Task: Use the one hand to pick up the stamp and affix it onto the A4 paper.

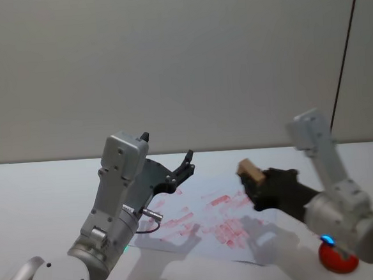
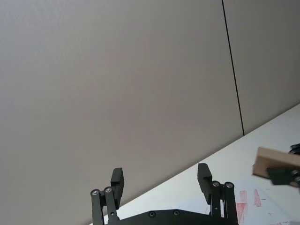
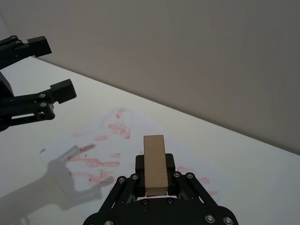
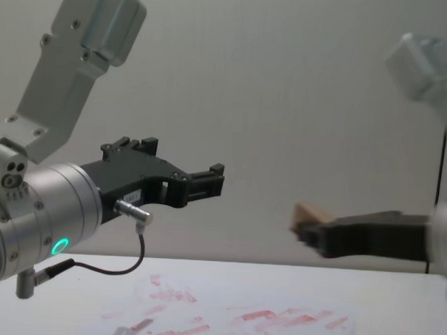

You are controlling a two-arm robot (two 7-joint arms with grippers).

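Observation:
My right gripper [image 1: 256, 181] is shut on the stamp [image 1: 248, 169], a tan wooden block, and holds it in the air above the right part of the A4 paper [image 1: 226, 225]. In the right wrist view the stamp [image 3: 154, 161] stands up between the black fingers, with the red-smeared A4 paper [image 3: 104, 151] lying below it. From the chest view the stamp [image 4: 309, 213] hangs well clear of the A4 paper [image 4: 224, 318]. My left gripper [image 1: 187, 163] hovers open and holds nothing above the sheet's left side, pointing toward the right gripper; its two fingers stand apart in its own wrist view [image 2: 161, 180].
A red round object [image 1: 339, 258] sits on the white table at the front right, beside my right arm. A plain grey wall rises behind the table, with a dark vertical seam [image 1: 344, 58] on the right.

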